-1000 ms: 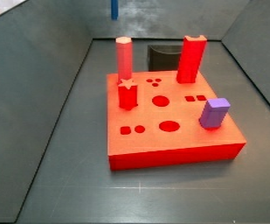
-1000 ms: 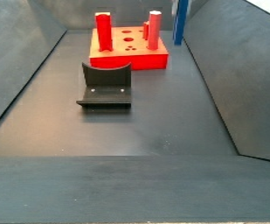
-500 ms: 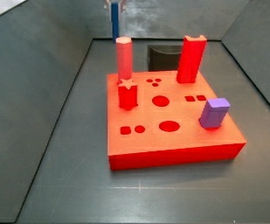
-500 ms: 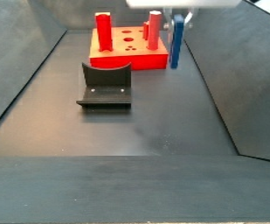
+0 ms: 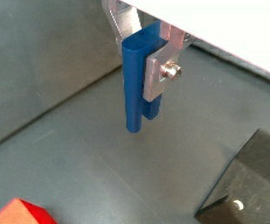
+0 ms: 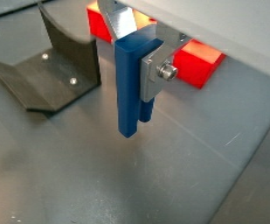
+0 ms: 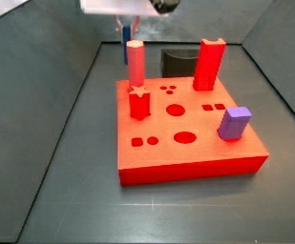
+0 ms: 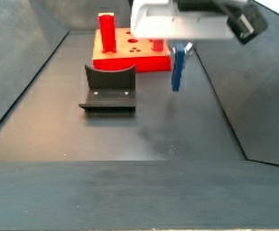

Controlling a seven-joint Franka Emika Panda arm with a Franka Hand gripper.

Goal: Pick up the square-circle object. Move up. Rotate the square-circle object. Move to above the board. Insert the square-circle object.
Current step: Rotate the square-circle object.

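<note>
Blue peg: the square-circle object (image 5: 137, 83) hangs upright, lower end free in the air, well apart from the board (image 8: 135, 56).
End effector: the end effector (image 6: 135, 66) is clenched on the peg's upper part, silver finger plates flat against two opposite faces; it sits above the bare floor beside the fixture (image 8: 107, 87).
Step in hand: lowering the peg toward the bare floor, away from the board (image 7: 188, 133).
Risk, slip: much of the peg hangs below the pads, so a quick turn could swing or tilt it in the grip.
Risk, collision: a low path to the slab could knock the tall red peg (image 7: 210, 63) or pink peg (image 7: 136, 62).
Risk, misfit: a blocky section misaligned with its hole would jam on the rim.
Open room: bare dark bench (image 8: 153, 135) below; sloping walls close in on either side.
</note>
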